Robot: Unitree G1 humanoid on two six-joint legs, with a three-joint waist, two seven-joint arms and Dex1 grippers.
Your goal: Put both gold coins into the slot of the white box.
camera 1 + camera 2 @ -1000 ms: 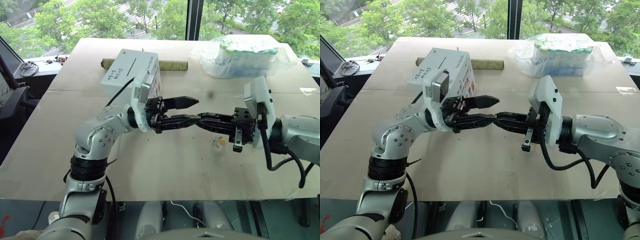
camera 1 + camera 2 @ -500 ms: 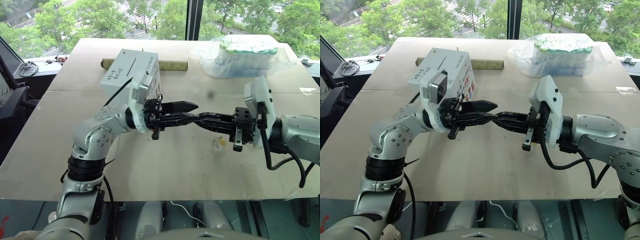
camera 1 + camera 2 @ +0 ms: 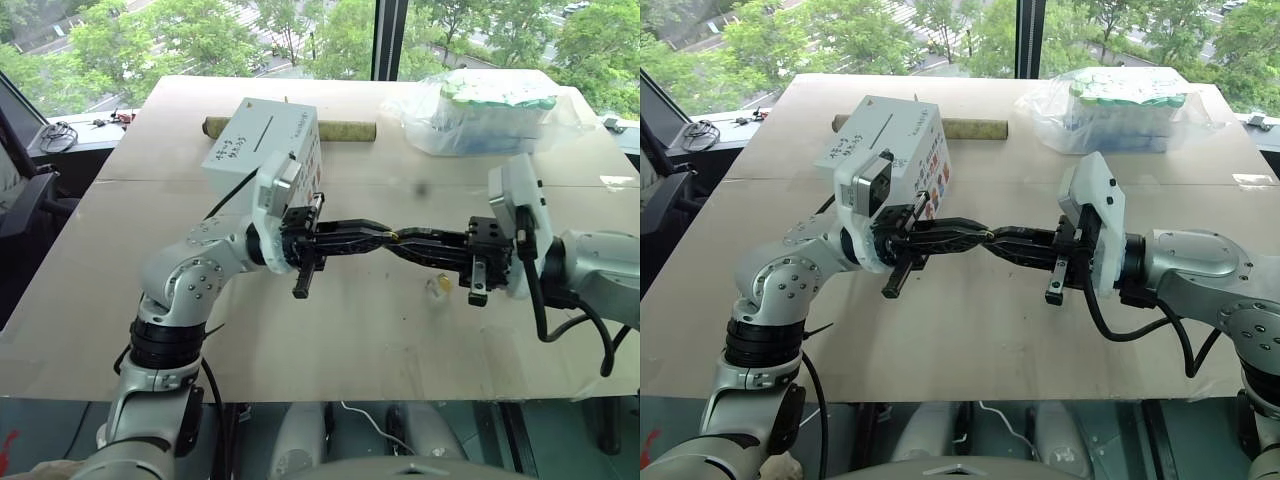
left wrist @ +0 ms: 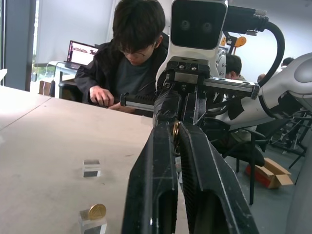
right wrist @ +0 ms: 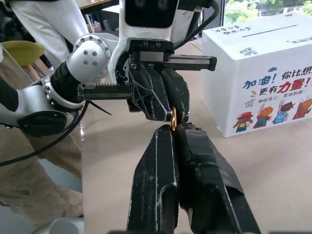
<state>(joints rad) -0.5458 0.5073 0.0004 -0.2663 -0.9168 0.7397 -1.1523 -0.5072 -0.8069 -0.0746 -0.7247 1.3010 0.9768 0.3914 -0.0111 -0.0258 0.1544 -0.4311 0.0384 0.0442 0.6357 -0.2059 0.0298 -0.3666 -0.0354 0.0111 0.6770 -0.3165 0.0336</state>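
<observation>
Above the middle of the desk (image 3: 330, 330), the two arms are reaching toward each other, both held roughly level and well clear of the surface. The left gripper (image 3: 385, 236) is pointing to the robot's right and the right gripper (image 3: 397, 240) to its left, so their black fingertips are meeting tip to tip. Both are clenched, and one gold coin (image 4: 175, 130) is standing on edge right at that meeting point, pinched by both pairs of fingers at once. Below the right wrist, nearer the desk's right edge, the second gold coin (image 4: 97, 211) is sitting upright on a small clear plastic piece (image 3: 437, 286). Farther back, toward the far left corner, the white box (image 3: 262, 142) is standing behind the left wrist, its slot (image 3: 262, 132) running along the top face. Behind it a brown cardboard tube (image 3: 345, 129) is lying along the far edge, and a clear plastic bag (image 3: 487, 108) of containers is resting at the far right corner.
</observation>
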